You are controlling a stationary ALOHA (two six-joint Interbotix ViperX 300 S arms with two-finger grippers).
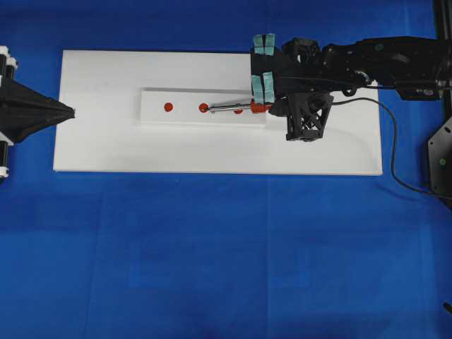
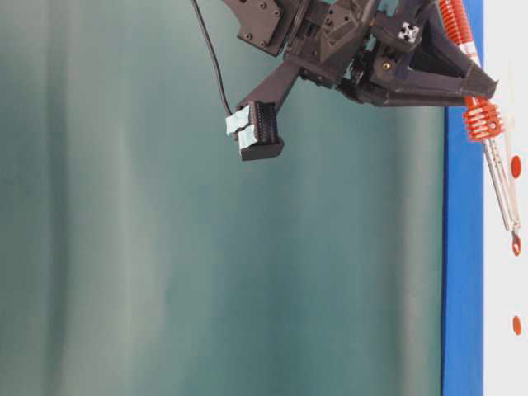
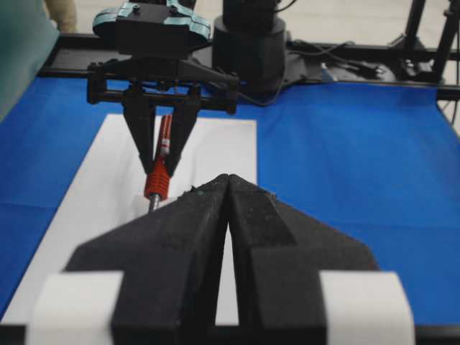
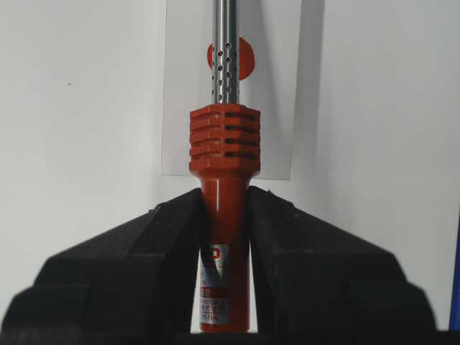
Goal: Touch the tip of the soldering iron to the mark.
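Overhead view: the soldering iron (image 1: 240,109) is clamped by its red-orange handle in the right hand (image 1: 263,107), the shaft projecting ahead of the fingers along a raised white strip (image 1: 185,98) that carries red marks. The grip near the front of the handle leaves the whole shaft free for aiming. The tip (image 1: 212,110) lies just beside the second red mark (image 1: 203,107); contact cannot be judged from above. The right arm reaches in from the far edge of the white board (image 1: 106,152), wrist pitched steeply down. The left hand (image 1: 69,111) is parked at the opposite end, closed and empty.

Table-level view: the iron is seen pitched nose-down from the right hand (image 2: 474,87), so that the tip (image 2: 516,242) meets the strip before the shaft does.

Left wrist view: the left hand's fingers (image 3: 194,237) are pressed together around nothing.

Right wrist view: the handle is squeezed between both pads (image 4: 169,244), the shaft crossing over the nearest mark (image 4: 246,59).
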